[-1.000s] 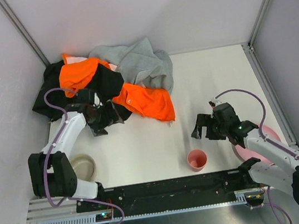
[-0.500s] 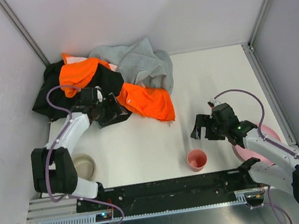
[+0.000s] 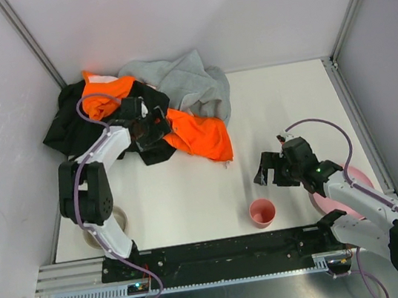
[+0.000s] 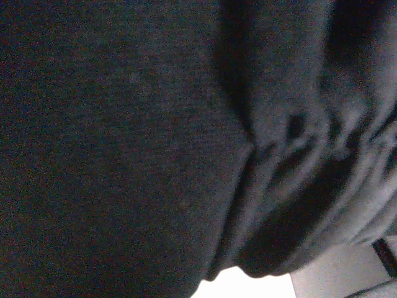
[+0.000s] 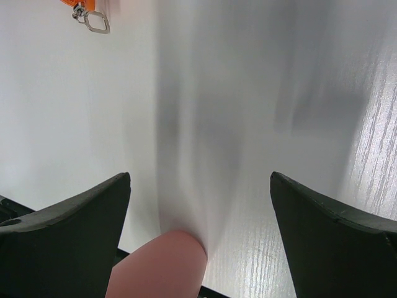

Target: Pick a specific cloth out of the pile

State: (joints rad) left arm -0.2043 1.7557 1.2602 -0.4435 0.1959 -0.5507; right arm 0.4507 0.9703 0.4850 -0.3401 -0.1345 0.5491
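Note:
The pile [image 3: 177,100] of orange, light grey and black garments lies at the back left. A fold of black cloth [image 3: 156,154] sticks out at its near edge. I cannot tell whether it is a separate small piece. My left gripper [image 3: 153,130] is pressed into this black fabric. The left wrist view is filled with black fabric [image 4: 124,143], and no fingers show. My right gripper [image 3: 266,172] hovers open and empty over bare table, just behind the pink cup [image 3: 262,212]. The cup's rim shows between its fingers [image 5: 158,267].
A pink plate [image 3: 355,179] lies partly under the right arm at the right. A beige bowl [image 3: 120,219] sits near the left arm's base. The metal zip pull on the edge of the orange garment lies ahead of the right gripper. Walls close three sides.
My left gripper has moved away from me and to the right, from the table edge of the pile up onto the black fabric. The black fold shifted with it. The right arm has not moved.

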